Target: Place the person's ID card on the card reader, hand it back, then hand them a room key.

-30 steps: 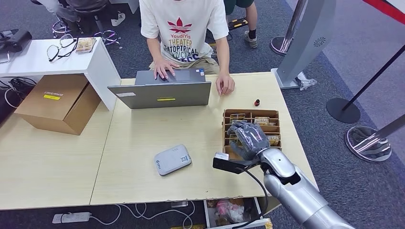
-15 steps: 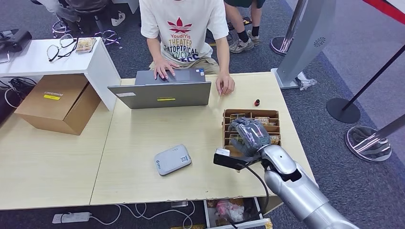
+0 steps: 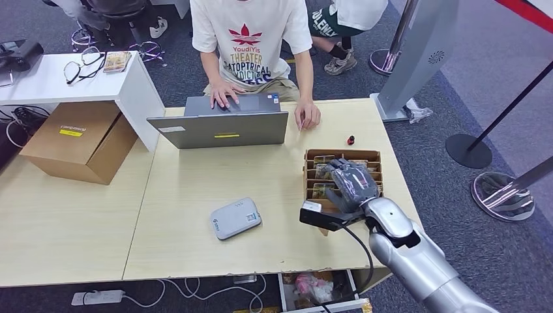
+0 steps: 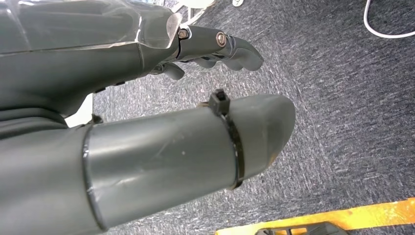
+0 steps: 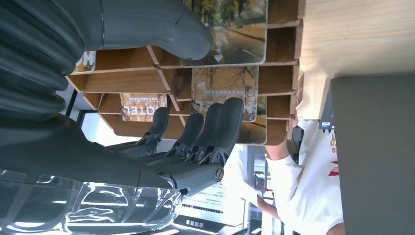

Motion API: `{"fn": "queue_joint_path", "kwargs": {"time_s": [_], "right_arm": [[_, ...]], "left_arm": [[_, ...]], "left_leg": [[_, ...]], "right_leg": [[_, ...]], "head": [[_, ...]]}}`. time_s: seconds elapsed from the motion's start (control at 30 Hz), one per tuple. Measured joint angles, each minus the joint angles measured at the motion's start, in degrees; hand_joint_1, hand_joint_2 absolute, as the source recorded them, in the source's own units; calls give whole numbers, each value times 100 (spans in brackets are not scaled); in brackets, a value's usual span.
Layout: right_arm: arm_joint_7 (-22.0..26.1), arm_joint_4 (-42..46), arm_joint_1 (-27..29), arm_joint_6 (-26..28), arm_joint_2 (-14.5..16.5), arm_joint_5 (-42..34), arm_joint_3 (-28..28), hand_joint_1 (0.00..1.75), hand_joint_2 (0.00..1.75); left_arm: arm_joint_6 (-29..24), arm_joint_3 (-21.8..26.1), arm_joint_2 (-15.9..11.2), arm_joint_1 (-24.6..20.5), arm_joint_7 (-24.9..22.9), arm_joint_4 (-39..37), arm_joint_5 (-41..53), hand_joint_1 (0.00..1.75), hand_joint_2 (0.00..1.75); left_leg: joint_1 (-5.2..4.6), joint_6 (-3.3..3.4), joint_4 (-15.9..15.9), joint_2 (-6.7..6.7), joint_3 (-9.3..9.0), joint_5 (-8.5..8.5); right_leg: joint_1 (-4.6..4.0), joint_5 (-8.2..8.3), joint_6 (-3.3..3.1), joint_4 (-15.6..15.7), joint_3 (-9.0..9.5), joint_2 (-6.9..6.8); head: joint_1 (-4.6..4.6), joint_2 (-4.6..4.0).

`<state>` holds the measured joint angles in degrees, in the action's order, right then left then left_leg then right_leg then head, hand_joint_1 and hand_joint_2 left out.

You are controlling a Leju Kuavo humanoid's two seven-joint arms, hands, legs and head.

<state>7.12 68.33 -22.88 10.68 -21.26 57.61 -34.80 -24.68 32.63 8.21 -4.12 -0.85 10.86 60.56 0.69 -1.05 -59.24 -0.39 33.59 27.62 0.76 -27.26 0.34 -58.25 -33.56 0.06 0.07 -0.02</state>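
We see the grey card reader (image 3: pixel 235 218) lying flat near the table's near edge. To its right, room key cards (image 5: pixel 225 91) printed with autumn trees stand slotted in a wooden compartment box (image 3: pixel 342 156).

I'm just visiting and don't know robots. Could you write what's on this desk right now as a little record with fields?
right hand: open, fingers spread over the wooden card tray, holding nothing
tray contents: room key cards standing in slots
card reader: grey, on the table, nothing on it
person: seated opposite, hands at a laptop
left hand: hanging over the carpet, holding nothing
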Motion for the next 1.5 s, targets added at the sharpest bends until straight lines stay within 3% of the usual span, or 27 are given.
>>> {"fn": "queue_joint_path", "kwargs": {"time_s": [0.63,1.07,1.5], "right_arm": [[-132,173,185,-342,-239,42,0,89,175],[-97,164,59,-549,-270,-137,-8,135,175],[-39,29,-32,-597,-270,-207,-15,142,175]], "left_arm": [[27,-2,-14,-11,0,0,30,0,0],[66,-8,-22,-16,-2,0,50,0,0],[74,-8,-42,-17,-2,0,27,0,0]], "left_leg": [[0,0,0,1,0,0],[0,0,0,0,0,0],[0,0,0,1,0,0]], "right_leg": [[0,0,0,0,0,1],[0,0,0,0,1,0],[0,0,0,0,1,0]], "head": [[0,0],[1,0],[0,0]]}}
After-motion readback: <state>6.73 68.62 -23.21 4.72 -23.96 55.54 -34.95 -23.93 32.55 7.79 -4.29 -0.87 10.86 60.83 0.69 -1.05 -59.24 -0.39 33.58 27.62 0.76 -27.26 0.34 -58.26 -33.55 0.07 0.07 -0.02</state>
